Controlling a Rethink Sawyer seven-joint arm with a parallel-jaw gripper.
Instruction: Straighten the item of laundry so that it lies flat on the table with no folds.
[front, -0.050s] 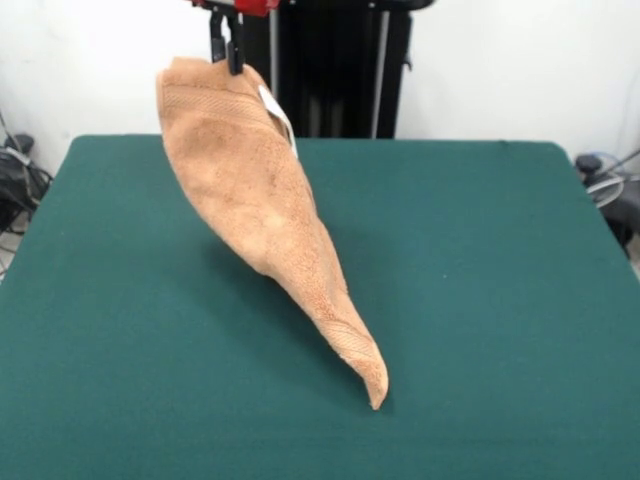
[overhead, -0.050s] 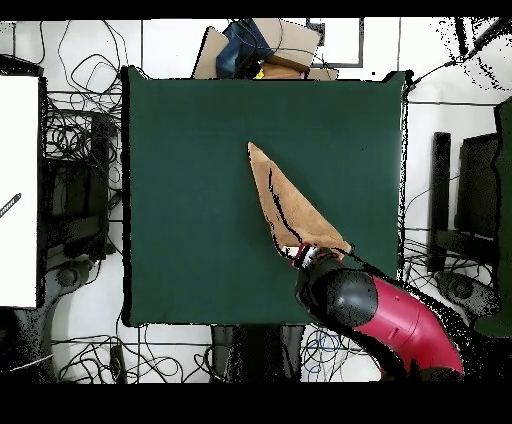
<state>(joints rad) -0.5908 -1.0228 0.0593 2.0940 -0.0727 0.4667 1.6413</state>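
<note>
Jaws (front, -0.050s: 228, 50) clenched on towel (front, -0.050s: 265, 210) at its top corner, above counter's (front, -0.050s: 480, 300) far edge. Hung slantwise from there, long axis running down and toward counter's middle, lowest tip apparently touching felt. Still folded into a cone, not flat.

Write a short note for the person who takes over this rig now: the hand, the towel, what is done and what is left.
Hand: shut on the towel, gripping its top edge near the white tag.
Towel: lifted and hanging slanted, bunched into a long cone; only the low tip touches the table.
Done: towel picked up.
Left: lay it down and spread it flat, with no folds.
</note>
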